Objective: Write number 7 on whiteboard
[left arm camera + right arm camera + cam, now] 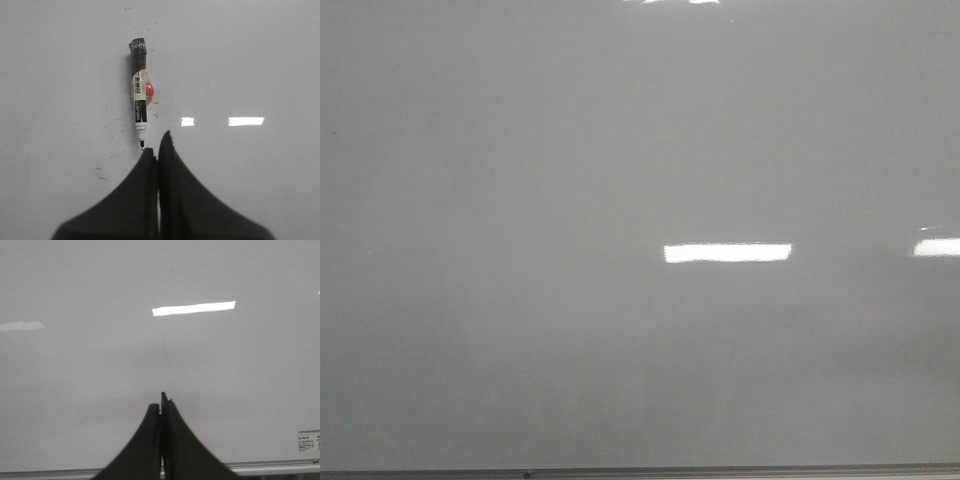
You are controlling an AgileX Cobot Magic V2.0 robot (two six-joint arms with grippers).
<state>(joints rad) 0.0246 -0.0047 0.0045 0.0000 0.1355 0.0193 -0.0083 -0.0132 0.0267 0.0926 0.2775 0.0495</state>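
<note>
The whiteboard (520, 200) is a glossy pale grey board that fills the front view, and no number 7 shows on it. Neither gripper shows in the front view. In the left wrist view a black-and-white marker (139, 95) with a round red piece behind it lies flat on the whiteboard (250, 60), its bare tip toward my fingers. My left gripper (158, 142) is shut and empty, its tips just beside the marker's tip. My right gripper (160, 400) is shut and empty over the whiteboard (75, 390).
The board's thin grey metal frame edge (720, 472) runs along the near side and also shows in the right wrist view (280, 467), beside a small printed label (307, 440). A faint thin grey streak (165, 350) and small black smudges (102, 175) mark the board. Bright glare patches (727, 253) reflect lights.
</note>
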